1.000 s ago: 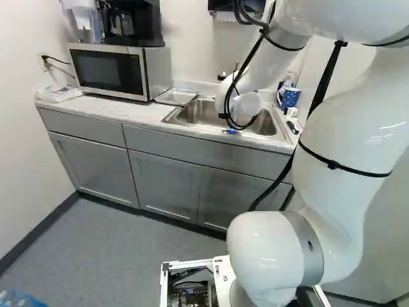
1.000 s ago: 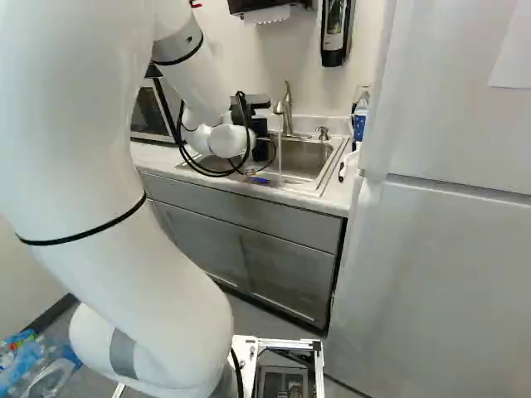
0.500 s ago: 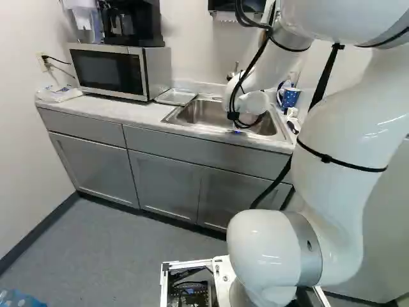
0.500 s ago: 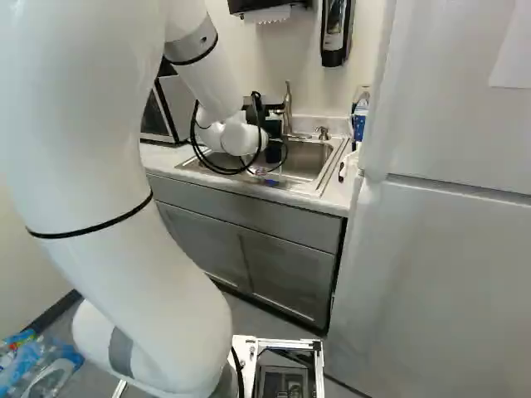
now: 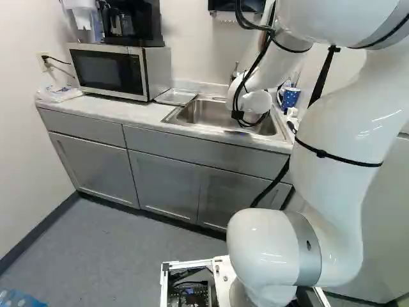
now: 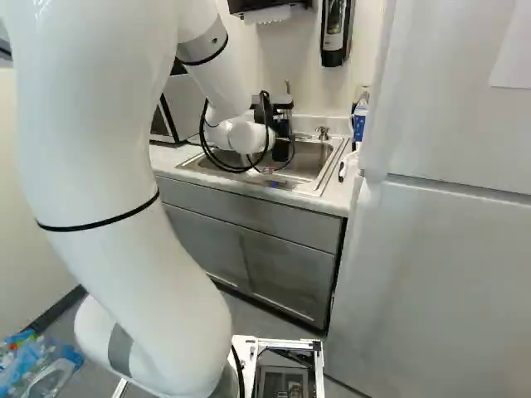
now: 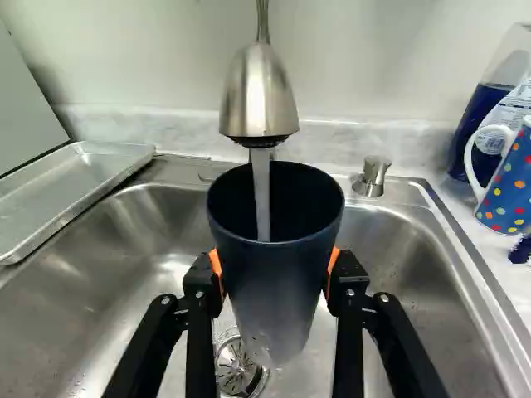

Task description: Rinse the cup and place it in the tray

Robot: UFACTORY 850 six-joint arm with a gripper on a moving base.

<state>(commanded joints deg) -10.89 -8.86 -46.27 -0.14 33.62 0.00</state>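
In the wrist view, the floor of the cup (image 7: 278,290) is lost in shadow, and the drain (image 7: 234,369) is partly covered. The faucet (image 7: 259,95) and tray (image 7: 70,186) are cropped. Past the sink's (image 7: 477,265) side rim, the spotted mug (image 7: 508,186) is cut off, the bottle (image 7: 477,124) is partly masked by it, and a small dark thing (image 7: 521,250) cannot be identified. In the left base view, the cup is hidden.

Cup (image 7: 278,274) dark navy, fading to grey at base. Mug (image 7: 508,186) blue with multicoloured dots, white handle. Tool (image 7: 276,286) black with orange pads (image 7: 217,272); worktop (image 5: 137,114) pale, mottled grey.
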